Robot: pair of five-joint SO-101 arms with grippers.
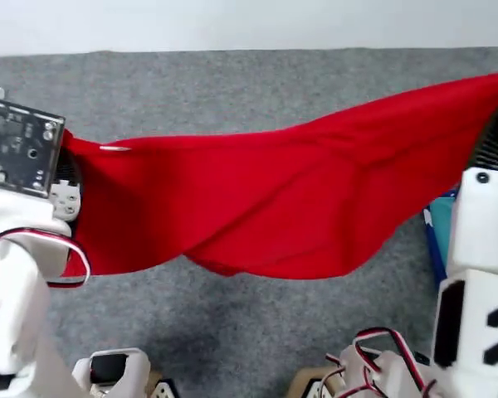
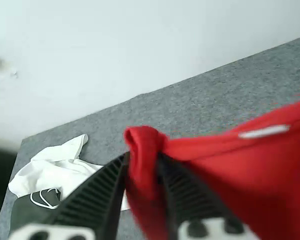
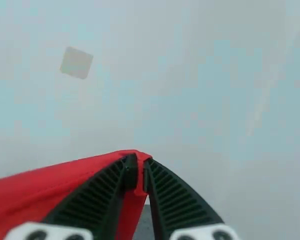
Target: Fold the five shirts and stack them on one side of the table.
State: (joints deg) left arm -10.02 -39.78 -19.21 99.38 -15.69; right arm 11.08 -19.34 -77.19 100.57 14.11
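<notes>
- The red shirt (image 1: 274,207) hangs stretched in the air above the grey counter (image 1: 232,91). Its left end is at the left arm and its right end is higher, at the right arm. The middle sags toward the counter.
- The step in hand, as I judge it, is spreading the shirt flat so it can be folded.
- To do it well, bring both ends down together and level, dropping the right end further. Hold the cloth taut enough that the sagging lower edge lands first and rolls out without creases. Let go only once the cloth lies on the counter.
- The left claw (image 2: 141,160) holds a bunched corner of the shirt, with a knob of red poking past its tips. The white label (image 2: 264,131) sits a little along the edge from it.
- The right claw (image 3: 136,165) is closed to a sliver on a thin edge of the shirt. This looks the slighter hold, likelier to slip under a hard pull.
- On the left arm's side, a white shirt (image 2: 50,167) and a dark garment (image 2: 32,210) lie crumpled on the counter, touching. A blue thing (image 1: 436,240) lies beside the right arm.
</notes>
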